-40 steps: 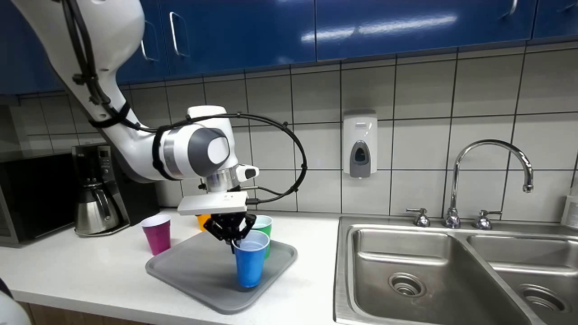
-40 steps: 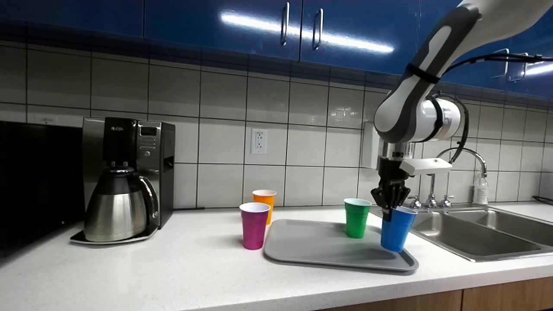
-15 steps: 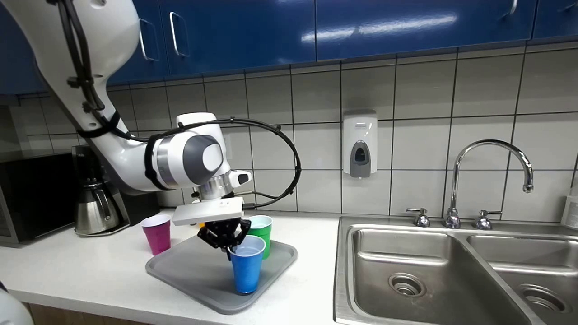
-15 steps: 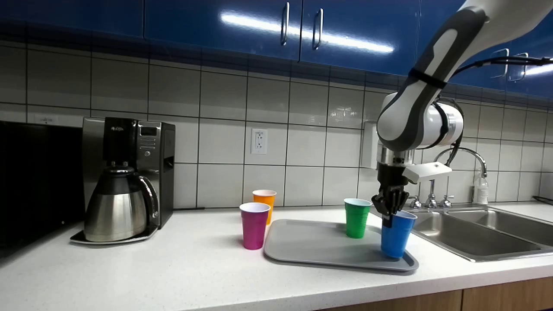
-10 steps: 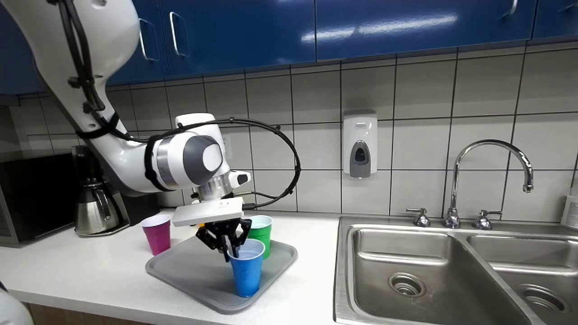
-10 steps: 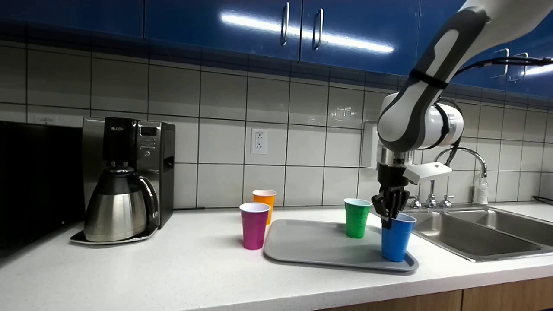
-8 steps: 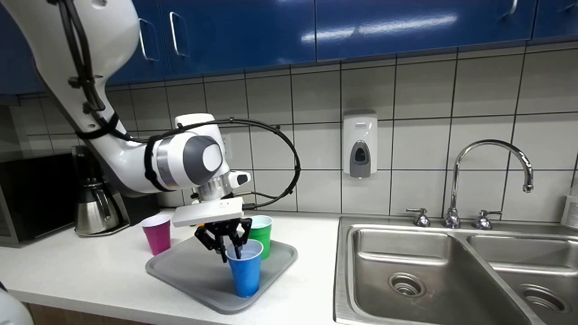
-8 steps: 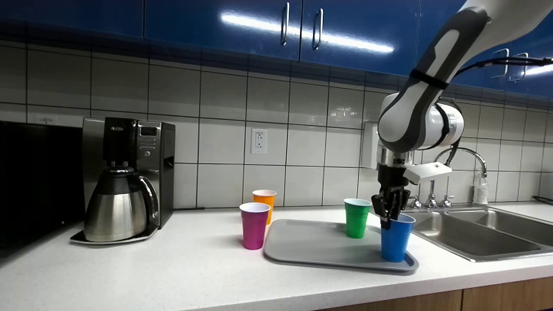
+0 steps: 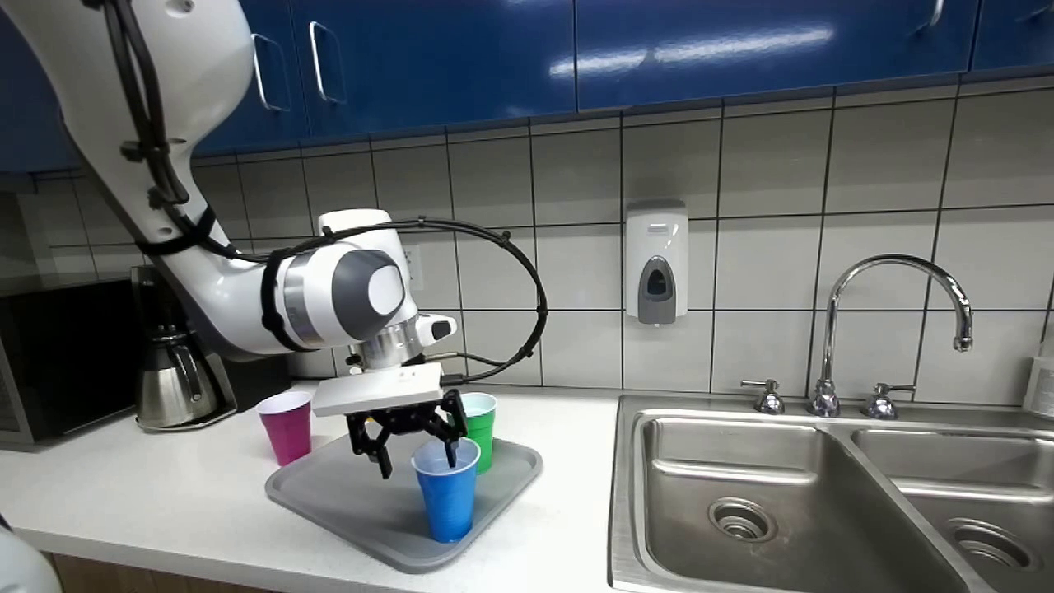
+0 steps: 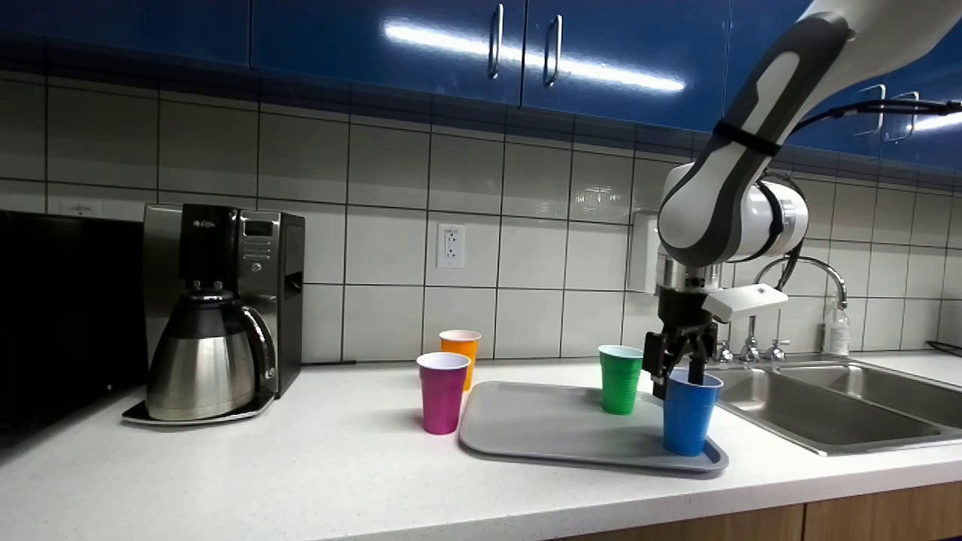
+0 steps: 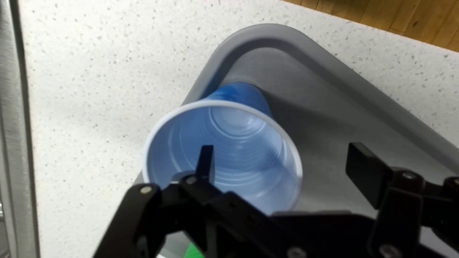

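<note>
The jaws spring wide apart, one finger (image 11: pixel 205 161) inside the blue cup (image 9: pixel 450 502), one outside, so we judge it released and set down on the gray tray (image 9: pixel 354 498).

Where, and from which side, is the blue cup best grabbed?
Probably by the rim, from above: the blue cup stands upright and open, and that edge looks thin enough to pinch. The spread hand has one finger inside, the other outside.

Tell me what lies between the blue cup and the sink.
Between the blue plastic cup and the metal sink lie the edge of the gray tray and then a strip of speckled white countertop, as the wrist view shows.
</note>
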`<state>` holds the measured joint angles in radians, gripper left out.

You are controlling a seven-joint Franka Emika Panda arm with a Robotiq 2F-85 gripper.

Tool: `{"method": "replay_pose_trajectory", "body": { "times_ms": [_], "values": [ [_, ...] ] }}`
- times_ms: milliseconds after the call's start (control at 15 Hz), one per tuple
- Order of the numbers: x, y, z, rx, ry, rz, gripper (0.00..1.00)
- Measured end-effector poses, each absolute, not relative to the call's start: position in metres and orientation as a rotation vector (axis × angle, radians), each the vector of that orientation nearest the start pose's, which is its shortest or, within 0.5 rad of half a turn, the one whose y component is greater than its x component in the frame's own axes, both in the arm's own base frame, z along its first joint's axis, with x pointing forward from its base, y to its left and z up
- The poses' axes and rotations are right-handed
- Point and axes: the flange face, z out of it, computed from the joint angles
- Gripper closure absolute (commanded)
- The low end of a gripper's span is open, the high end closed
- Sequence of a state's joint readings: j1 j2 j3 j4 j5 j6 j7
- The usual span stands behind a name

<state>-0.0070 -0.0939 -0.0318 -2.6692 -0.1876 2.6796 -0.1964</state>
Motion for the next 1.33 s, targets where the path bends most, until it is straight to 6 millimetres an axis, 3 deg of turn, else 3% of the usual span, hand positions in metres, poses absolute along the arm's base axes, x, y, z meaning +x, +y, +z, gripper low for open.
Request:
{"method": "replay_pose_trajectory", "body": {
  "times_ms": [400,1333],
  "values": [
    [0.426,-0.004,0.286,-3.166,-0.420,-0.169,0.00],
    [0.432,0.014,0.335,-3.104,-0.311,-0.278,0.00]
  ]
}}
